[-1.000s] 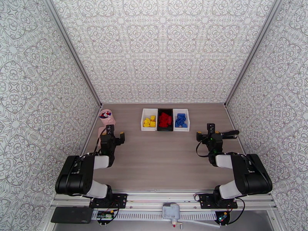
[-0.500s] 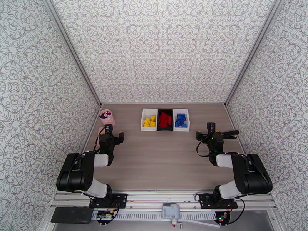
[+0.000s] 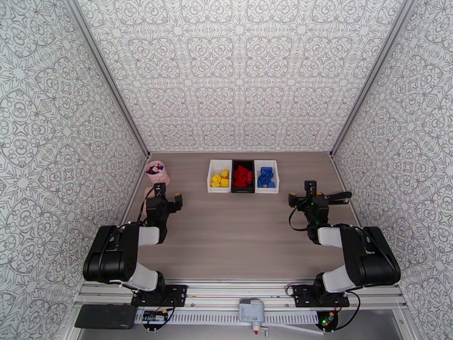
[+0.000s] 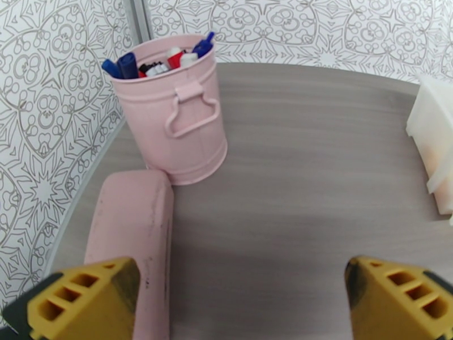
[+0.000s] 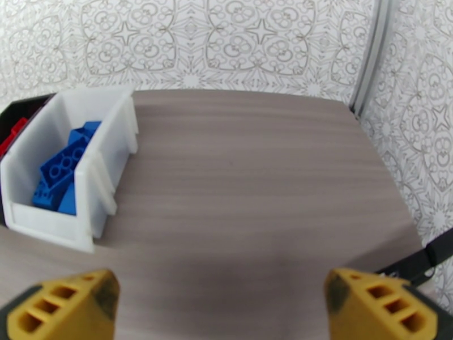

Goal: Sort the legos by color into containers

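Left claw and right claw wide, empty; three bins: two white, one black

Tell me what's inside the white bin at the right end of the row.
Blue bricks lie piled in the white bin; no other colour shows. The near wall and the upper bricks cover whatever lies at the bottom.

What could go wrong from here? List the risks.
1. The open left gripper hangs close to the pink cup of markers and the pink case; a careless swing could tip the cup.
2. The open right gripper sits near the white bin holding blue bricks; a sweep could shove it and spill them.
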